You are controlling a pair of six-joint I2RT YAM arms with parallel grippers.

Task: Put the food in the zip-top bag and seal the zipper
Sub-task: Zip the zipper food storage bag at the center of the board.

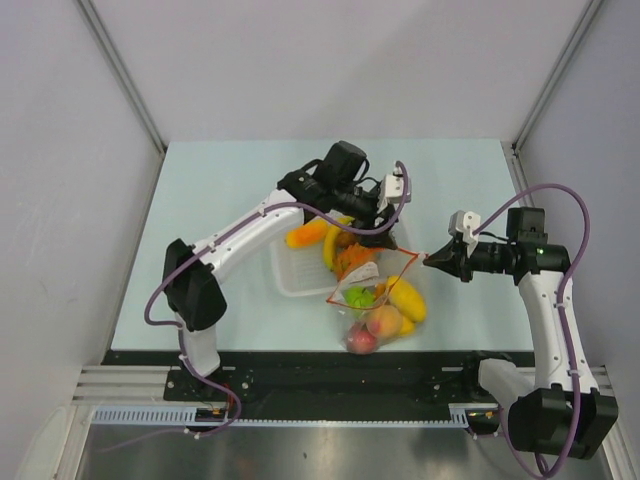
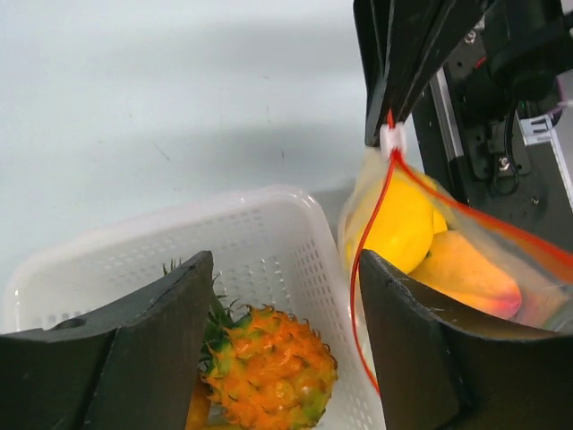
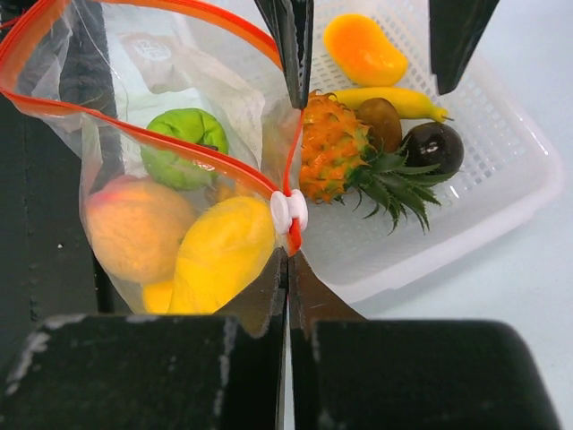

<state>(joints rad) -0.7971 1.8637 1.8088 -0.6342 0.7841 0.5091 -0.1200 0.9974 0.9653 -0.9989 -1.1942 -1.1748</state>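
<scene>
The clear zip-top bag lies open in front of the white basket, with its red-orange zipper gaping. It holds a green fruit, a peach-coloured fruit and a yellow fruit. My right gripper is shut on the bag's zipper end, just behind the white slider; it also shows in the top view. My left gripper is open, its jaws wide to either side above the pineapple in the basket, not touching it.
The white perforated basket is lower than the bag's mouth. It also holds an orange fruit, a banana, a brown fruit and a dark purple fruit. The black table edge is just in front of the bag.
</scene>
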